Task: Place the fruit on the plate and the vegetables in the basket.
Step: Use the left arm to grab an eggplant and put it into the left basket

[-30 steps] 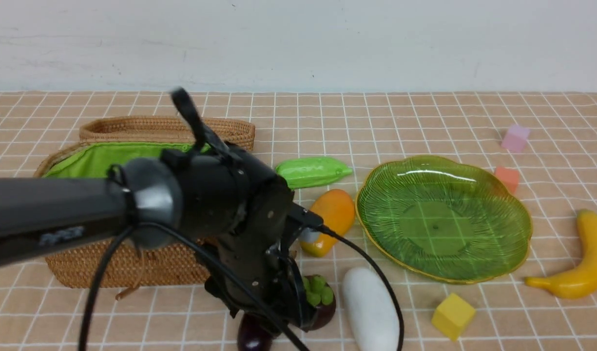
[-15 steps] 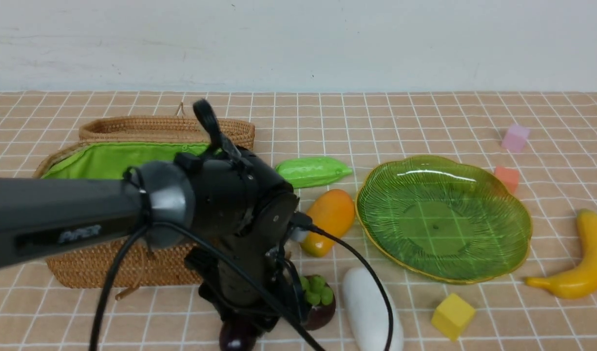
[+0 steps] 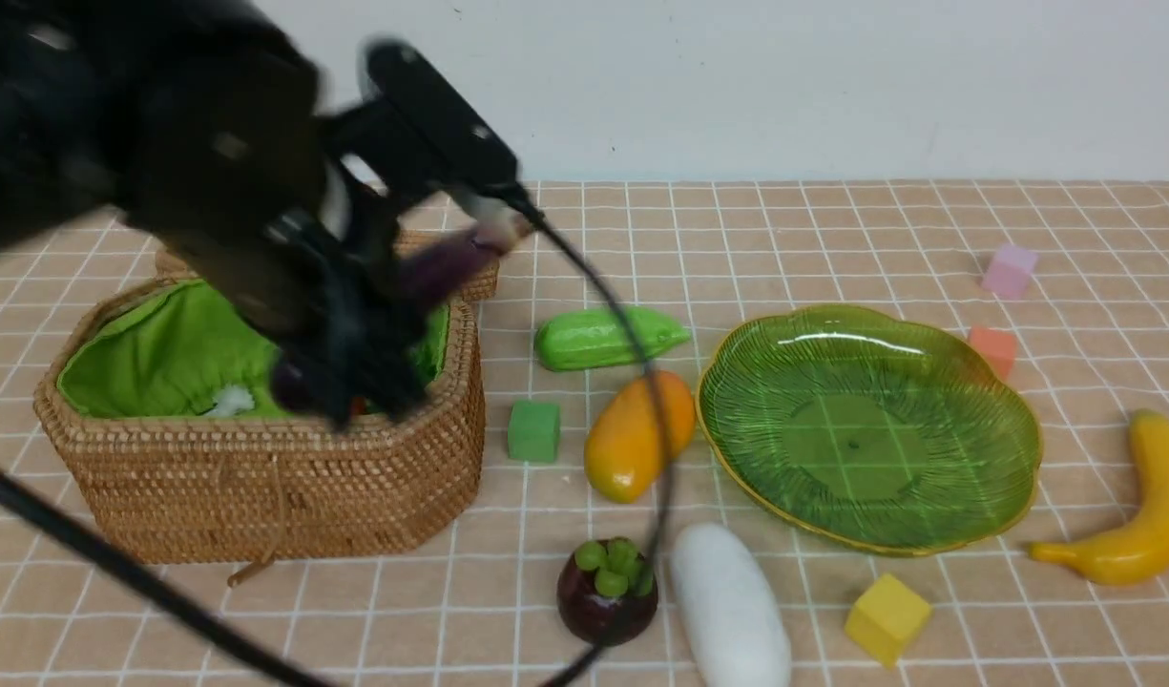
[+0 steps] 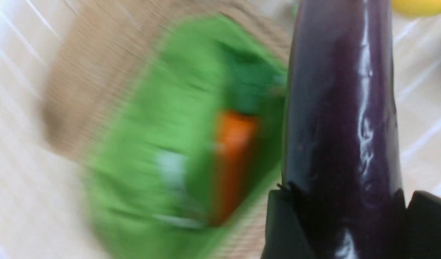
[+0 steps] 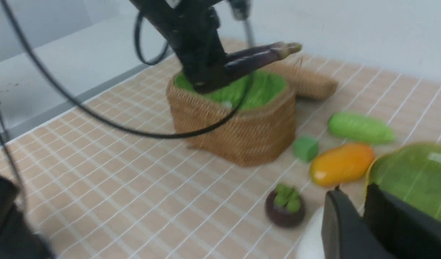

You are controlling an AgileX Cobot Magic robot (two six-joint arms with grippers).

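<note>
**Front view.** Left gripper [image 3: 355, 343] is over the basket [image 3: 260, 477] and badly blurred. It is clamped on the eggplant [image 3: 446, 267], which slants up past the far rim and is not yet inside. The plate [image 3: 870, 429] is bare. The mango [image 3: 636, 434] is on the cloth [image 3: 832, 239], just beside the plate's left rim. The gourd [image 3: 608, 336] is between basket and plate. The mangosteen [image 3: 611, 592] and radish [image 3: 727, 601] lie side by side at the near edge. The banana [image 3: 1142, 506] is off the plate's right side. A green cube [image 3: 533, 429] sits by the basket wall and is not a task item. The right gripper is out of this view.

**Left wrist view.** The jaws stand on either side of the eggplant's body and hold it. Below, smeared by motion, is the green lining with the carrot [image 4: 234, 154] lying in it. There is a pale patch next to it, too blurred to name.

**Right wrist view.** The right gripper [image 5: 362, 205] is narrow, with a thin gap between the jaws and nothing in it. It hangs high above the table. The left arm shows across the cloth, holding the eggplant over the basket opening.

**Progress (judged).**
- Vegetables: the carrot is in, the eggplant is about to go in, and the gourd and radish are left.
- Fruit: none is plated, so the mango, mangosteen and banana are all to do.
- Overall the task is at an early stage.
</note>
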